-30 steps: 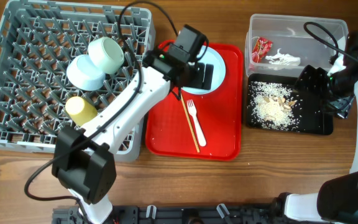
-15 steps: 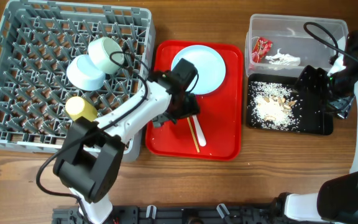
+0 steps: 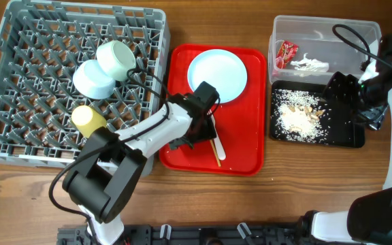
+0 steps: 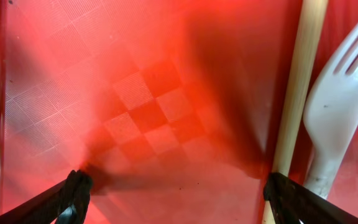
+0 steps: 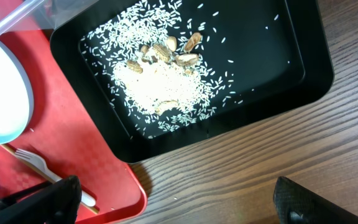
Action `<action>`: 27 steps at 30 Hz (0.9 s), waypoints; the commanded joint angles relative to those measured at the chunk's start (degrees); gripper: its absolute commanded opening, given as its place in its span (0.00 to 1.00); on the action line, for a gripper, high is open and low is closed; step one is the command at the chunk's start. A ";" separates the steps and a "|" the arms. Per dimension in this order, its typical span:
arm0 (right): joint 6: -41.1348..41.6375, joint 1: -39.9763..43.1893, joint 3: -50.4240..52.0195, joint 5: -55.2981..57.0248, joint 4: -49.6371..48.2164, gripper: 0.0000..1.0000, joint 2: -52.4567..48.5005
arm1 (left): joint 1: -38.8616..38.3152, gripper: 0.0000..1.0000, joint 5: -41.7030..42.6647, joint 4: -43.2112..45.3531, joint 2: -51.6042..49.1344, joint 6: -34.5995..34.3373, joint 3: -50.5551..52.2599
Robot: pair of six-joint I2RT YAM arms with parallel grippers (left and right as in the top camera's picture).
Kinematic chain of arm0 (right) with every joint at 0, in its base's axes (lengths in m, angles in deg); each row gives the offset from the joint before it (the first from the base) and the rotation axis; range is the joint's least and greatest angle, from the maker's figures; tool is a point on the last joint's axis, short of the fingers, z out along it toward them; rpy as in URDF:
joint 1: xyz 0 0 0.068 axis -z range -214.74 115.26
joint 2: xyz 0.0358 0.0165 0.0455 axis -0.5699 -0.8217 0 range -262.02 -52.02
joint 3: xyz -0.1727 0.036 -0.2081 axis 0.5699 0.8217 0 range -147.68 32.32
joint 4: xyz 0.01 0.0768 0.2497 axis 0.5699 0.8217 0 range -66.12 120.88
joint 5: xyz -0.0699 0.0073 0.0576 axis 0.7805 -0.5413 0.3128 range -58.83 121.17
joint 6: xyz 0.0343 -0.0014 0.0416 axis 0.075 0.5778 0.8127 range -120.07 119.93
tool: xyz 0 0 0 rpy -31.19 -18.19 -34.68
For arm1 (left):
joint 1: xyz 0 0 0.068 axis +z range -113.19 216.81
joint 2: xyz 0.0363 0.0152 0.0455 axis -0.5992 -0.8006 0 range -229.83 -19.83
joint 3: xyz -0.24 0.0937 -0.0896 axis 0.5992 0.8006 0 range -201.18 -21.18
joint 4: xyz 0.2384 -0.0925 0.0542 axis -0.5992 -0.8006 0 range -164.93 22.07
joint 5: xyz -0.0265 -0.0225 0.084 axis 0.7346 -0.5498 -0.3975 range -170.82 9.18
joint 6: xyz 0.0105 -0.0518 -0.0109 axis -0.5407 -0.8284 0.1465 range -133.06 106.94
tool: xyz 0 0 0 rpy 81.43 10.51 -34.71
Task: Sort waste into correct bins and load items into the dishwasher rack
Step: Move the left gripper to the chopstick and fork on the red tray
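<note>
Largely, sorting is judged done: right of the red serving tray [image 3: 243,150], the snack wrapper [image 3: 286,53] and napkin [image 3: 308,64] are held in the clear tub [image 3: 322,30], and the rice crumbs [image 3: 298,119] in the black tray [image 3: 349,139]. Left of it, the pale blue bowl [image 3: 92,79], pale green bowl [image 3: 116,59] and yellow cup [image 3: 87,119] are seated in the dishwasher rack [image 3: 39,61]. The white plate [image 3: 216,76], fork [image 4: 337,99] and chopsticks [image 4: 297,87] lie unloaded on it. The left hand [image 4: 182,196] is spread low over it beside the chopsticks; the right hand [image 5: 179,199] is spread, empty, well right of it.
</note>
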 commanded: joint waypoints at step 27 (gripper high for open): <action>0.07 -0.02 -0.50 -0.52 -0.11 1.00 1.07 | -1.11 0.89 -2.14 2.60 -1.81 -0.74 -0.33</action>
